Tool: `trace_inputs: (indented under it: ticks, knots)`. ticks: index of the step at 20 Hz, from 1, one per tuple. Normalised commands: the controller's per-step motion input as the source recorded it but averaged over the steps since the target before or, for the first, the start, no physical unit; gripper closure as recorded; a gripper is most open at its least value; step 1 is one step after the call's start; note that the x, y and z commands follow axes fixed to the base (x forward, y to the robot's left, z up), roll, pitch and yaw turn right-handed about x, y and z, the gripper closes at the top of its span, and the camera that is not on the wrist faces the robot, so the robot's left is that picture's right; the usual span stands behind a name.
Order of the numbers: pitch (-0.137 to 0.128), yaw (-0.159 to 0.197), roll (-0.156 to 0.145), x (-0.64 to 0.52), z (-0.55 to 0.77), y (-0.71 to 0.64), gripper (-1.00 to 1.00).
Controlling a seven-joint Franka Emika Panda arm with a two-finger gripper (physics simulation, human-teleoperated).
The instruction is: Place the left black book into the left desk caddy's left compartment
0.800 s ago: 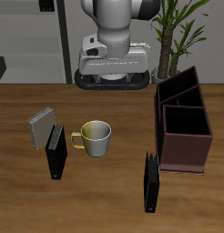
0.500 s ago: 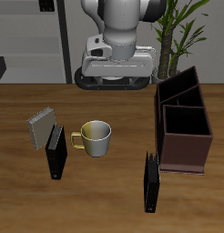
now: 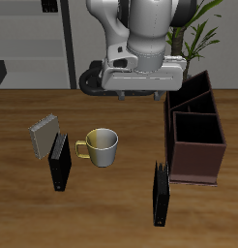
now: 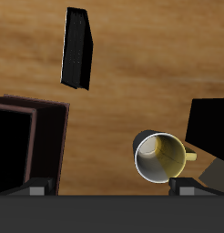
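The right black book [image 3: 162, 194] stands upright near the table's front edge, just in front of the desk caddy [image 3: 195, 145]. It also shows in the wrist view [image 4: 77, 47]. The caddy is a dark maroon box, also seen in the wrist view [image 4: 32, 136]. Its left compartment [image 3: 189, 93], the narrow end with tall slanted walls, is at the far end. My gripper [image 3: 140, 93] hangs open and empty above the table behind the mug, well back from the book. Its fingertips [image 4: 36, 188] stand wide apart.
A white mug [image 3: 101, 145] with a yellow handle stands mid-table, also in the wrist view [image 4: 161, 155]. The other black book [image 3: 58, 163] leans beside a grey speckled book [image 3: 44, 137]. A plant [image 3: 193, 34] stands behind the caddy.
The arm has swung toward the caddy's side and come forward and lower over the table. The books, mug and caddy have not moved.
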Motion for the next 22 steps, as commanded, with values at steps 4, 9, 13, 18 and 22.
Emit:
trace_inputs:
  ticks: [4, 9, 13, 18, 22]
  knots:
    - [0.0, -0.017, 0.01, 0.52, 0.07, 0.45, -1.0]
    - [-0.008, -0.005, 0.022, 0.36, 0.06, 0.42, -1.0]
    - [-0.013, -0.023, -0.011, 0.41, 0.07, 0.28, -1.0]
    - [-0.014, -0.017, -0.014, 0.32, 0.0, 0.16, -1.0]
    - [-0.008, 0.026, -0.043, 0.14, -0.1, -0.11, -1.0]
